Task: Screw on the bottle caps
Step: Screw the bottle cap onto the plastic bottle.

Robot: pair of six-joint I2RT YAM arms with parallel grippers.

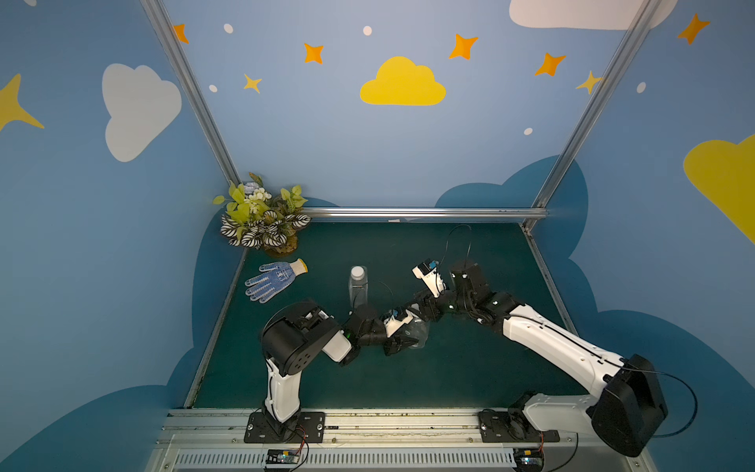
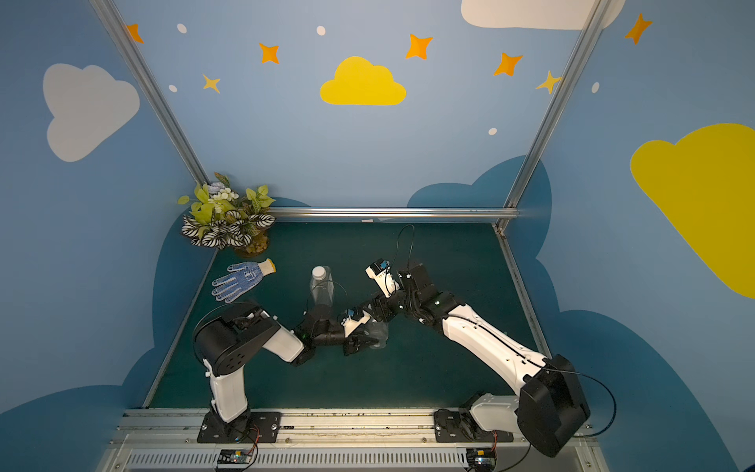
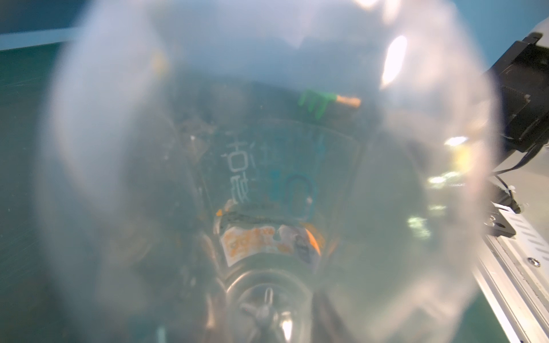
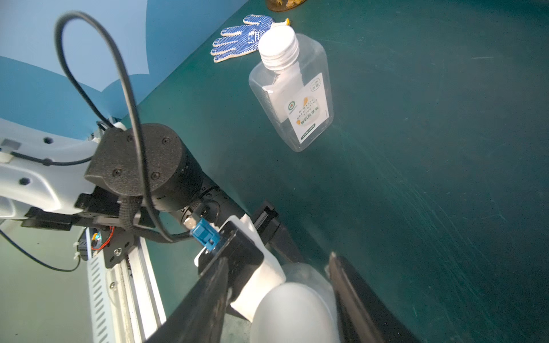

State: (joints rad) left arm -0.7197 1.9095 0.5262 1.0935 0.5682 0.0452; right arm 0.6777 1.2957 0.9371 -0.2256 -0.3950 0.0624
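The green counter (image 1: 470, 367) carries one free-standing task thing: the rectangular bottle (image 4: 297, 101), upright, with a white cap (image 4: 278, 47) already seated on its neck. Both arms meet just beside that bottle, toward the robot's right of it and a little nearer the robot's base.

There the left hand (image 1: 403, 340) is spread wide around the body of the round bottle (image 1: 418, 332). The right hand (image 4: 280, 267) has its dark fingers (image 4: 356, 297) standing either side of the second cap (image 4: 294, 311), which sits at the round bottle's neck. Whether they pinch the cap or stand slightly clear cannot be told.

The round bottle's long axis appears to run from the left hand's grip up into the right hand, so the cap lies straight between the right fingers. That hand is the farther one, and probably must twist about this axis while the left holds firm. How far the cap is threaded is hidden.
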